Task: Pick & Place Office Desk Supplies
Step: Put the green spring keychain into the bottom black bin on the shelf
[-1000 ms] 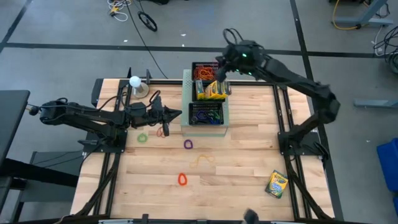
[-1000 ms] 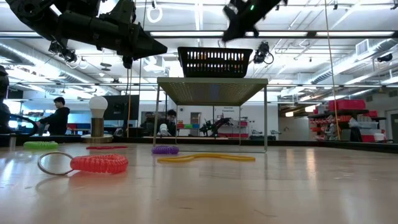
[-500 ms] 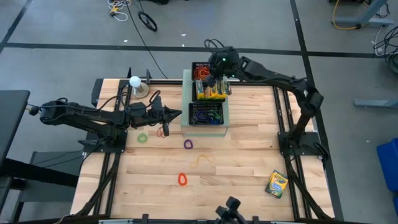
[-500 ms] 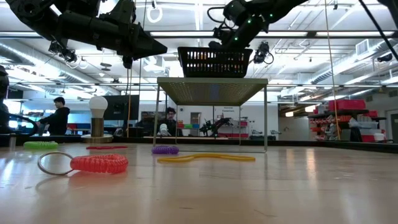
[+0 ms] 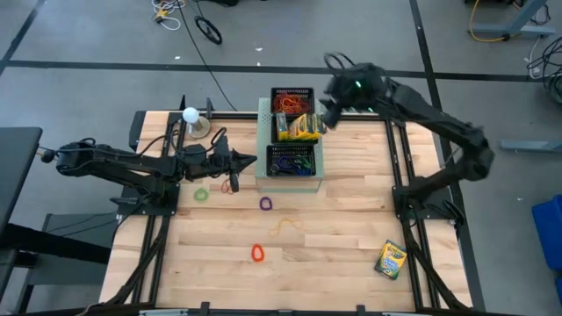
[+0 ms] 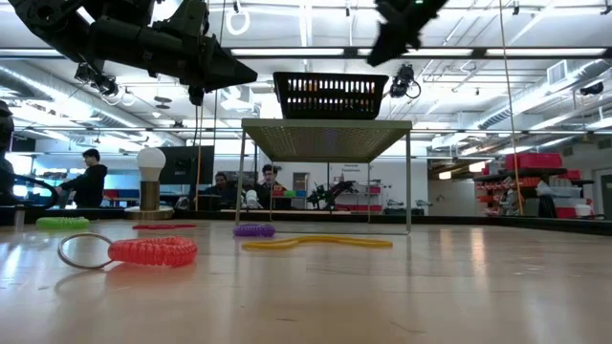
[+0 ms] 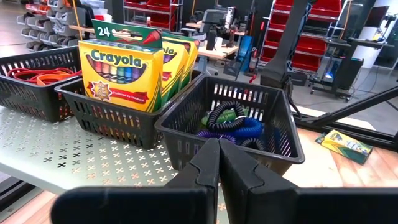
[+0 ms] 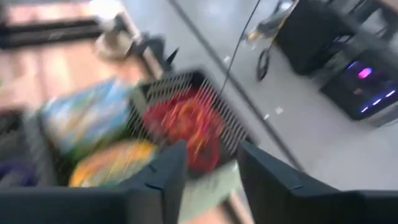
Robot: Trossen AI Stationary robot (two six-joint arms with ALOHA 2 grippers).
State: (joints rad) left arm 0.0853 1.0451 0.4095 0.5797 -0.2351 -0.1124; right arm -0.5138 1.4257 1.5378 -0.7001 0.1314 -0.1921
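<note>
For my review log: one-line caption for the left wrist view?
Shut left hand faces mesh trays holding crayon boxes and coiled bands.

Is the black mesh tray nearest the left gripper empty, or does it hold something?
It holds something. The left wrist view shows coiled bands, purple, blue, green and black, inside the black mesh tray.

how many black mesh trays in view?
3, all in a row on the pale-green stand: far tray with red/orange bands, middle tray with crayon boxes, near tray with coiled bands. None elsewhere on the table.
</note>
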